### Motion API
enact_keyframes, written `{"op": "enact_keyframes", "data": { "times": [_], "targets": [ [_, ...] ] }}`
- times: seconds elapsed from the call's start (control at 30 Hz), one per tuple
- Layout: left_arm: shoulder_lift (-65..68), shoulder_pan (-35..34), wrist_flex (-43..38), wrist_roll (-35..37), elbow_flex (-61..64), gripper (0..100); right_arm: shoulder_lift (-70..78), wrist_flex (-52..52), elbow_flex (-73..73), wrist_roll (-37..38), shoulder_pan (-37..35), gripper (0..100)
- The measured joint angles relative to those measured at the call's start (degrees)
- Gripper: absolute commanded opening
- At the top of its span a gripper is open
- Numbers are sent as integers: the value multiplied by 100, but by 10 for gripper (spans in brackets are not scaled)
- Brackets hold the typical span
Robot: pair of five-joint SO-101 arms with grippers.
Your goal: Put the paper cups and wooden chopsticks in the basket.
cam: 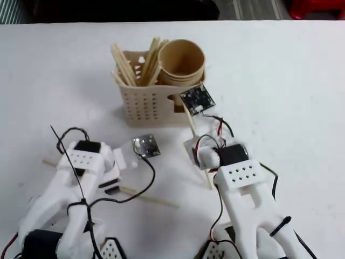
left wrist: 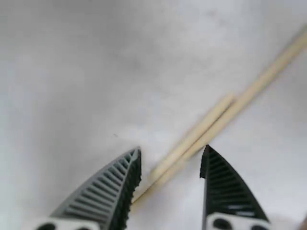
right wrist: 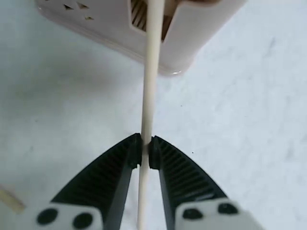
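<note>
A beige perforated basket [cam: 151,102] stands at the back middle of the table, holding stacked paper cups [cam: 182,59] and several wooden chopsticks [cam: 125,65]. My right gripper [right wrist: 145,153] is shut on one chopstick [right wrist: 152,72], which points at the basket's [right wrist: 192,38] near wall. In the high view this chopstick [cam: 190,123] slants from the basket's front toward the right arm [cam: 237,172]. My left gripper [left wrist: 170,163] is open just above the table, its fingers either side of two chopsticks [left wrist: 211,124] lying side by side. They [cam: 153,199] lie beneath the left arm [cam: 86,162].
The white table [cam: 291,97] stretches wide to the right and left of the basket. Black cables loop around both arms. An end of a chopstick [cam: 49,161] sticks out left of the left arm.
</note>
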Motion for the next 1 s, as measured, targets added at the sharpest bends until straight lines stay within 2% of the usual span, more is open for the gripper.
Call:
{"op": "enact_keyframes", "data": {
  "times": [0.17, 0.5, 1.0],
  "targets": [
    [0, 0, -167, -202, 141, 146, 0, 0, 0, 0, 0, 17],
    [0, 237, -501, -264, 202, 186, 0, 0, 0, 0, 0, 17],
    [0, 264, -475, -273, 202, 183, 0, 0, 0, 0, 0, 17]
  ]
}}
